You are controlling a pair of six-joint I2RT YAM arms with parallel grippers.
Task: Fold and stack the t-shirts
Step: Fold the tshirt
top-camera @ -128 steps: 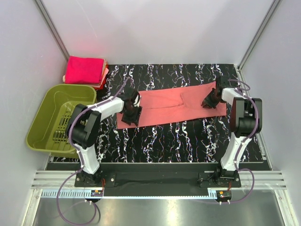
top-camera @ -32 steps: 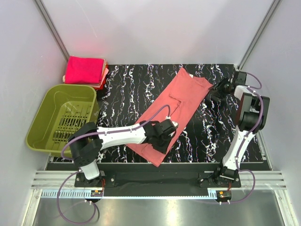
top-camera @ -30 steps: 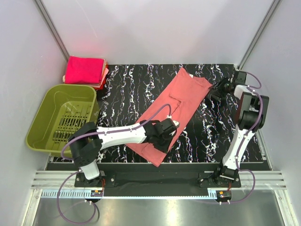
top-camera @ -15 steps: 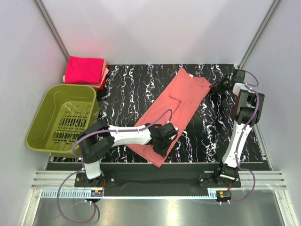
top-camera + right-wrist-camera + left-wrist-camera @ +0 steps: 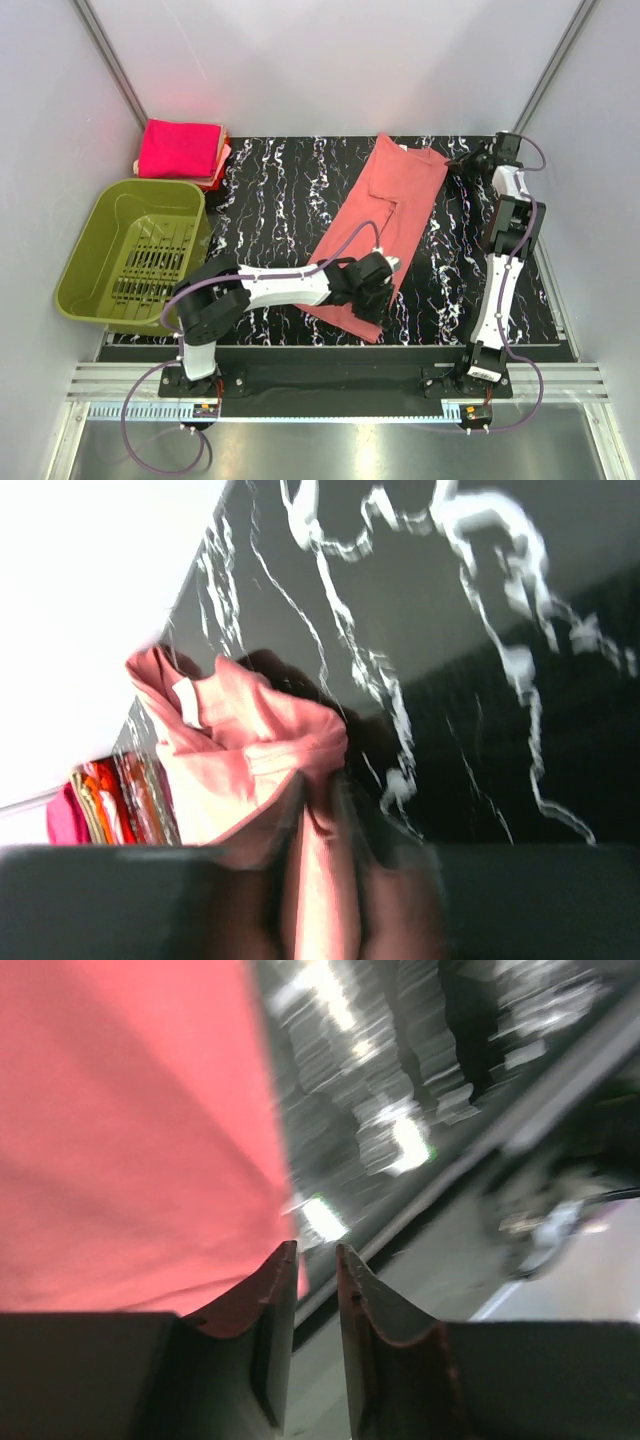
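The salmon-coral t-shirt [image 5: 395, 205] lies as a long folded strip on the black marbled mat, running from the far right towards the near middle. My left gripper [image 5: 378, 305] is at its near end, jaws slightly open above the cloth edge; the left wrist view shows this gripper [image 5: 317, 1248] beside the shirt [image 5: 130, 1130]. My right gripper [image 5: 468, 160] is at the far right corner, shut on the shirt's far edge; in the blurred right wrist view the gripper [image 5: 325, 805] has bunched cloth [image 5: 240, 740] between its fingers. The folded magenta t-shirts [image 5: 180, 150] are stacked at the far left.
An olive-green basket [image 5: 130, 250] stands off the mat's left edge. Grey walls enclose the mat [image 5: 280, 200] on three sides. A metal rail runs along the near edge. The stack also shows in the right wrist view [image 5: 95, 800].
The shirt has swung from nearly side-to-side to a diagonal. My left gripper moved right with the near end. My right gripper moved towards the far right corner with the far end.
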